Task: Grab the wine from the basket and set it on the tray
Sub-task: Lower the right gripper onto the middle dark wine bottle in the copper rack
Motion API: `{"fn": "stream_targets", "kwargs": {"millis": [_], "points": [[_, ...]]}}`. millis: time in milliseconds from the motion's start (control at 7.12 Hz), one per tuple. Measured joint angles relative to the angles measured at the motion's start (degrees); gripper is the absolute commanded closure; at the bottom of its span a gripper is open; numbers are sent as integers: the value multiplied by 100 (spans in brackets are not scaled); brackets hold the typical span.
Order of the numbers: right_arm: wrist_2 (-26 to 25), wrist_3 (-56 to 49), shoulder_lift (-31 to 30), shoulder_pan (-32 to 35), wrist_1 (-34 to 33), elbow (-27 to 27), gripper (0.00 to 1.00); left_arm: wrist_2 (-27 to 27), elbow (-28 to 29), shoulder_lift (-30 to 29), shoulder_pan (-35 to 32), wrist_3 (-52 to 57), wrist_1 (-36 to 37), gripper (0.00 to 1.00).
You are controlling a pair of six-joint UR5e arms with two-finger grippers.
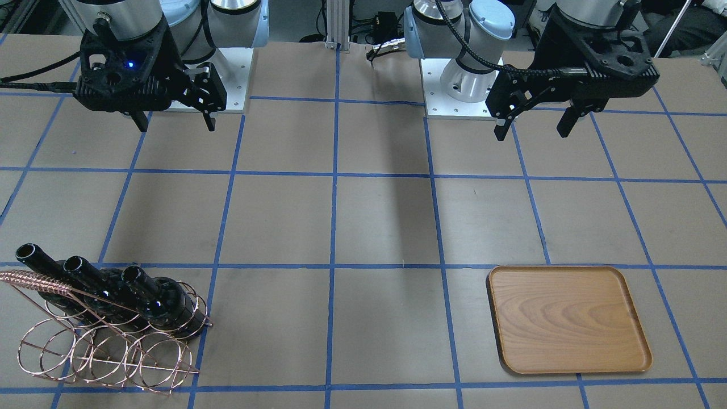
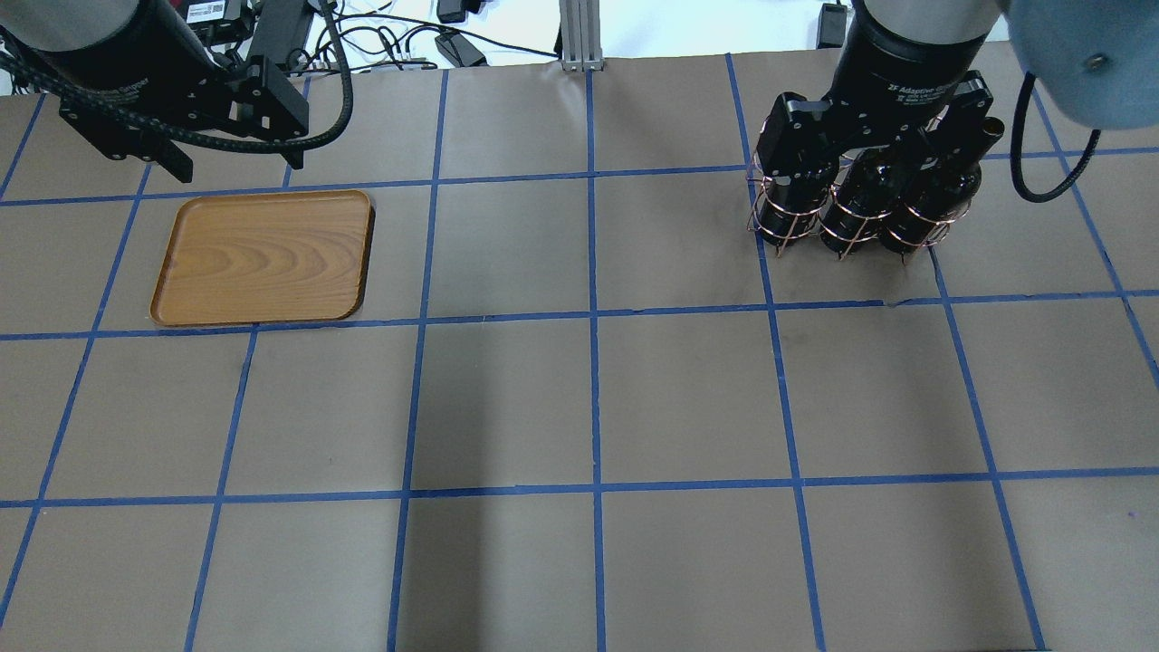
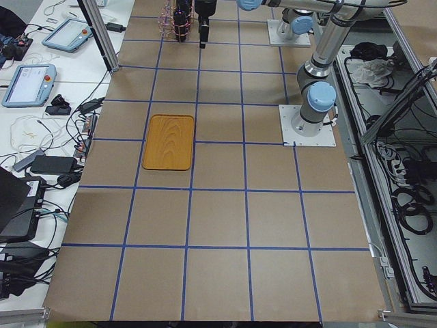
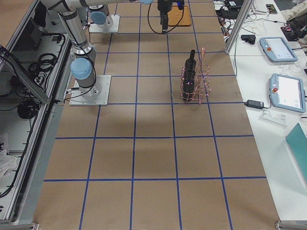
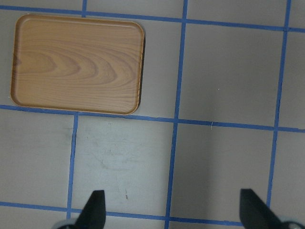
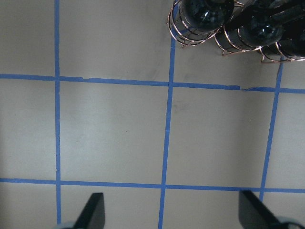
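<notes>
While three wine bottles [image 1: 162,302] are lying tilted in wire basket [image 1: 108,355], well apart from tray [image 1: 568,318], left jaws and right jaws are hanging spread, empty. Risk: jaws snagging rings, dragging basket; glossy neck slipping.

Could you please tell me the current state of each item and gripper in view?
wine bottles: all three resting tilted in the basket, none gripped.
basket: standing, holding three bottles.
tray: lying flat, nothing on it.
left gripper: open, holding nothing, raised away from the tray.
right gripper: open, holding nothing, raised away from the basket.
</notes>
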Motion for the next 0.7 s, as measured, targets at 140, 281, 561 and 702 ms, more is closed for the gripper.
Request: {"fn": "stream_targets", "kwargs": {"millis": [140,281,561,702], "points": [[-1,-9,-5,-2,3,6,0,0,3,0,-1,0,-2,0],[2,-31,-7,-12,-9,8,0,13,7,1,-2,0,-2,0],[6,-270,41,-242,-327,12,0,32,8,2,1,-15,-8,0],[8,-362,116,-485,-511,14,0,28,3,-1,2,-6,-22,0]]}}
